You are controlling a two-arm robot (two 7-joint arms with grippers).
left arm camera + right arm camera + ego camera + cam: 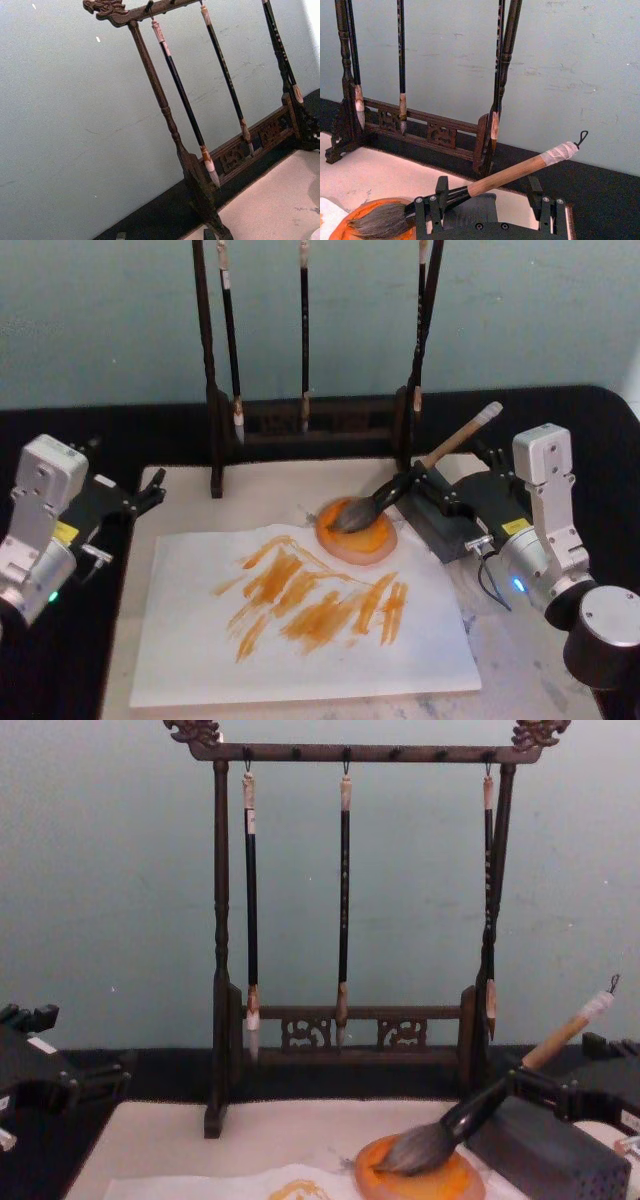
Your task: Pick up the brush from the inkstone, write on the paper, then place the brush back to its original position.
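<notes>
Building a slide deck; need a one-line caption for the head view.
Right gripper at the brush, bristles on the inkstone; paper streaked orange.

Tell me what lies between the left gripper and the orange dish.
In the head view, from the left gripper to the orange dish lie bare cream mat, the rack's left foot and the painted paper's upper edge.

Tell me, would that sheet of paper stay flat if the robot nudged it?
Probably not. The paper looks thin and lies loose on the mat, so a push would likely slide or wrinkle it. Its orange strokes may be wet, making it softer and easier to tear.
</notes>
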